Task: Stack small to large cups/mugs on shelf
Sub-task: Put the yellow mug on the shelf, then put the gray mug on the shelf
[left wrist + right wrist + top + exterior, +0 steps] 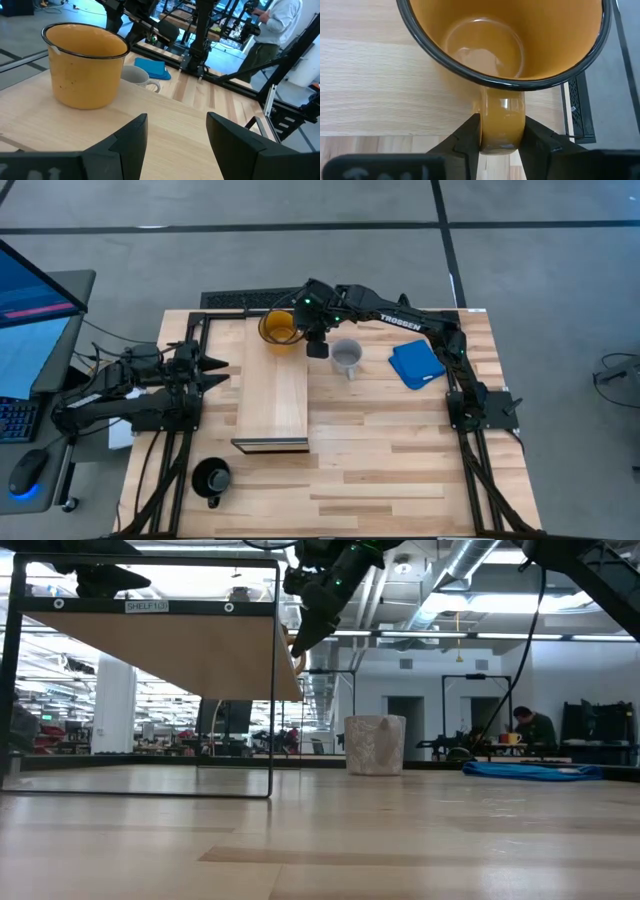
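Pinching glossy yellow mug handle: right gripper | smooth pale shelf | left gripper open, apparently empty

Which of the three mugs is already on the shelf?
The yellow-orange mug, at the shelf's far end, its handle between the right gripper's fingers. The white mug and black mug stand on the tabletop.

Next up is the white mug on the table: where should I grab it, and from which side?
Probably by its handle, from above. The white mug stands upright on the table, handle toward the near edge, clear of the blue object. The right gripper holds the yellow mug likewise, fingers pinching its handle.
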`<action>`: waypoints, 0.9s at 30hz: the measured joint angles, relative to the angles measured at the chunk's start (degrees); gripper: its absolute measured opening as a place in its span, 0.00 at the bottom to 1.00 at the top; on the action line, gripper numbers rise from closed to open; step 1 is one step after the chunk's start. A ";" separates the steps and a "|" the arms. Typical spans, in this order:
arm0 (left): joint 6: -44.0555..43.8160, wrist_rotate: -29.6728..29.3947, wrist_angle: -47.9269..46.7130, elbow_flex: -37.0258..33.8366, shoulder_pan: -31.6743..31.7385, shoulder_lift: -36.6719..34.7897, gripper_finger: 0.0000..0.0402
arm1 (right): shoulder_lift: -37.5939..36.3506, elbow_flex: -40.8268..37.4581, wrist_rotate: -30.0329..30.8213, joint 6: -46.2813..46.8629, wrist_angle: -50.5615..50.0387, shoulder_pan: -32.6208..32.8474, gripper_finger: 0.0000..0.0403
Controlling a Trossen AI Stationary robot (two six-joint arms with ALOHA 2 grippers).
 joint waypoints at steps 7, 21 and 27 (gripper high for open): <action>0.00 -0.01 -1.20 0.00 0.00 -0.02 0.48 | 0.00 0.00 -0.07 -0.08 0.06 0.02 0.44; 0.00 -0.01 -1.52 0.00 0.00 -0.01 0.48 | 0.00 0.00 2.26 -1.05 0.21 0.39 0.58; -0.02 -0.01 -2.91 0.00 0.00 -0.01 0.48 | -0.46 0.00 4.37 -1.04 -0.40 1.69 0.57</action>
